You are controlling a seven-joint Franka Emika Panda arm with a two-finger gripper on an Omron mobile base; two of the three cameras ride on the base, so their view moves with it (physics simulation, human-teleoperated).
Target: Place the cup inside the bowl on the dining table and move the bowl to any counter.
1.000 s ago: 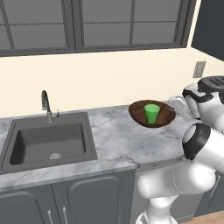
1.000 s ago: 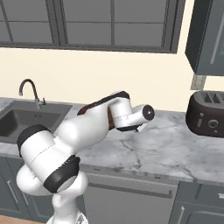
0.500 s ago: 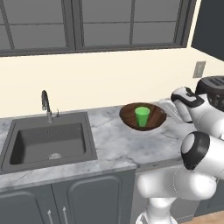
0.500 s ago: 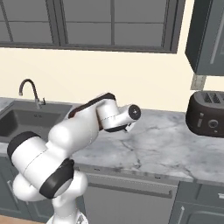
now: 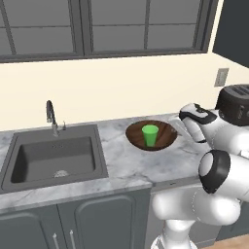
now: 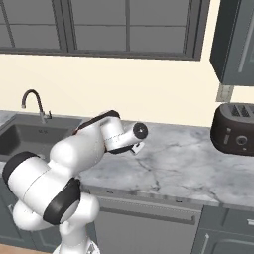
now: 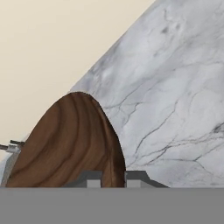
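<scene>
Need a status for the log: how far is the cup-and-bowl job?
Done: cup stands upright in the bowl. In hand: end effector shut on the bowl's rim, bowl over the counter right of the sink. Left: release; contact with the counter is unclear.

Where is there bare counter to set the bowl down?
Bare marble runs between the bowl and the toaster, along the front edge of the counter, and in a narrower strip between bowl and sink. The sink and faucet crowd the left end.
</scene>
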